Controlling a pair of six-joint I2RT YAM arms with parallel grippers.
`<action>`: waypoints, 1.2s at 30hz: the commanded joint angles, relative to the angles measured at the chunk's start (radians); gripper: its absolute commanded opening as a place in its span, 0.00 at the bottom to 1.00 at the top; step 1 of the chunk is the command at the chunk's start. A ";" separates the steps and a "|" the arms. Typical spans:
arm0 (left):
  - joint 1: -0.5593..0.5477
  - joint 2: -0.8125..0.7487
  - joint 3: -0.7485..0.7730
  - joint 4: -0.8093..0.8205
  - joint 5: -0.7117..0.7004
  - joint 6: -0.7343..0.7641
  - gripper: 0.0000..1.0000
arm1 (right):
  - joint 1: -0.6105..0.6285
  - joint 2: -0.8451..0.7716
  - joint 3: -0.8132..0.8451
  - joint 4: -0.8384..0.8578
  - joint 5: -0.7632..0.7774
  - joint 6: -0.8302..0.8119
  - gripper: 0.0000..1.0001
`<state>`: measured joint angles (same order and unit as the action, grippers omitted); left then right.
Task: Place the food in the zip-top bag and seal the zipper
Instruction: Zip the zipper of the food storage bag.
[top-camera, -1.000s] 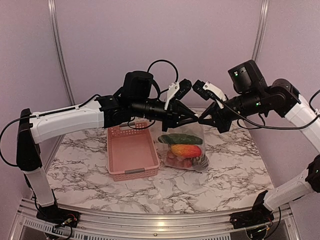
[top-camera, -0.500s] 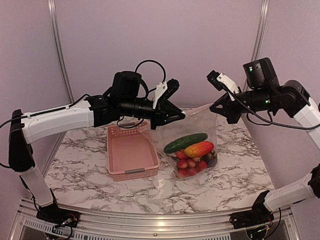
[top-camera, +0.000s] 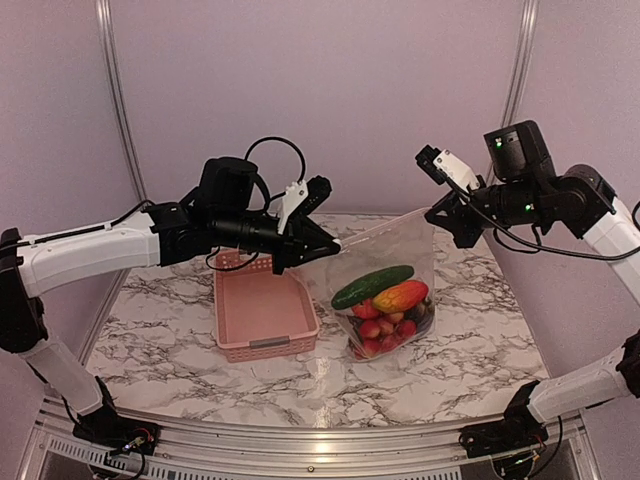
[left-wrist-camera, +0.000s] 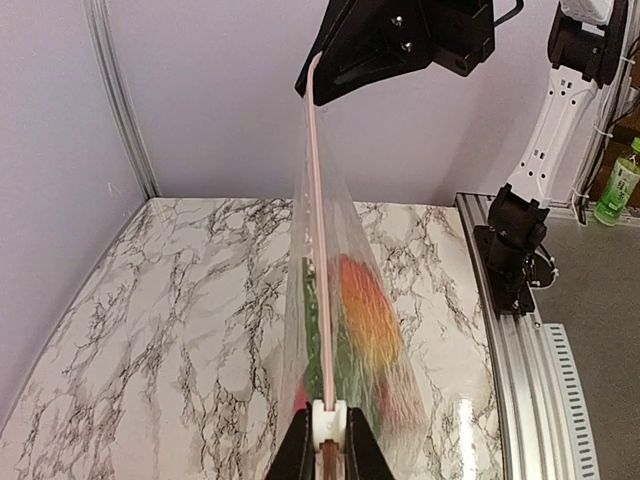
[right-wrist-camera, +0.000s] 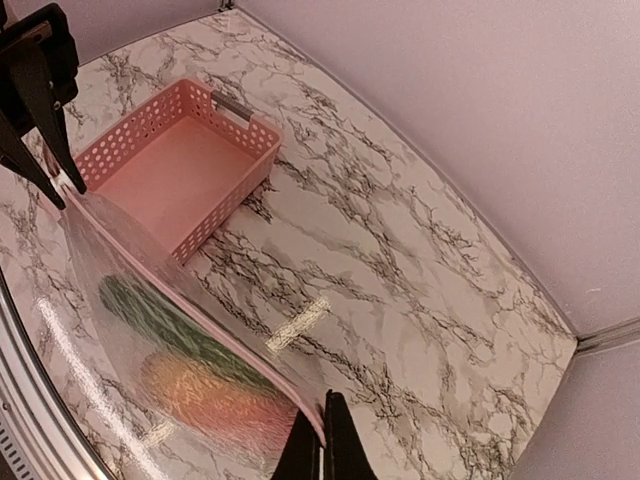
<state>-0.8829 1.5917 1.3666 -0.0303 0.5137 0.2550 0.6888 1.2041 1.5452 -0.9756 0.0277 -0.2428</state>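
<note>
Top external: zip-top bag (top-camera: 395, 250), food (top-camera: 385, 300) inside, held up at 3 o'clock of pink basket (top-camera: 267, 347). Clamped on zipper (top-camera: 380, 226): left gripper (top-camera: 332, 243) on slider, right gripper (top-camera: 436, 212) on one end. Risk: weight pulls strip free; bag drops.

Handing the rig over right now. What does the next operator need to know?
Left end effector: shut on the zipper's slider.
Right end effector: shut on one end of the zipper.
Zip-top bag stretched taut between them over the table; the food sits inside, none in the pink basket.
Done: loading.
To do: strip looks pressed together from the left wrist view, but confirm the seal, then release.
</note>
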 joint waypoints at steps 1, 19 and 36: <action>0.044 -0.072 -0.085 -0.150 -0.032 0.009 0.08 | -0.049 -0.036 0.030 0.048 0.188 0.003 0.00; 0.086 -0.198 -0.238 -0.167 -0.048 -0.003 0.09 | -0.049 0.000 0.033 0.061 0.227 0.008 0.00; 0.101 -0.216 -0.292 -0.137 -0.047 -0.015 0.09 | -0.049 -0.001 0.026 0.072 0.221 0.033 0.00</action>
<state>-0.8078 1.3857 1.1088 -0.0479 0.4889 0.2443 0.6857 1.2266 1.5452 -0.9577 0.1143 -0.2359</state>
